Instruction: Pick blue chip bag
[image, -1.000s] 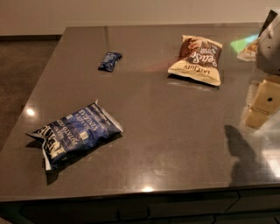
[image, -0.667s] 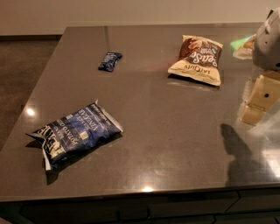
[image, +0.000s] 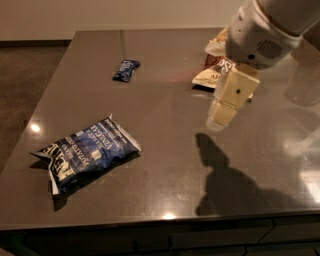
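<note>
The blue chip bag (image: 86, 152) lies flat on the dark grey table (image: 165, 165) near its front left, crinkled, with white lettering and a white-edged end pointing to the front left. My gripper (image: 218, 121) hangs above the table right of centre, well to the right of the bag and apart from it. It holds nothing that I can see. Its shadow falls on the table in front of it.
A small dark-blue snack packet (image: 126, 70) lies at the back left of centre. A brown and cream chip bag (image: 204, 76) lies at the back right, mostly hidden behind my white arm (image: 260, 35). The table's front edge runs along the bottom.
My arm and gripper have moved left from the right edge toward the table's middle, now covering most of the brown bag. The bags have not moved.
</note>
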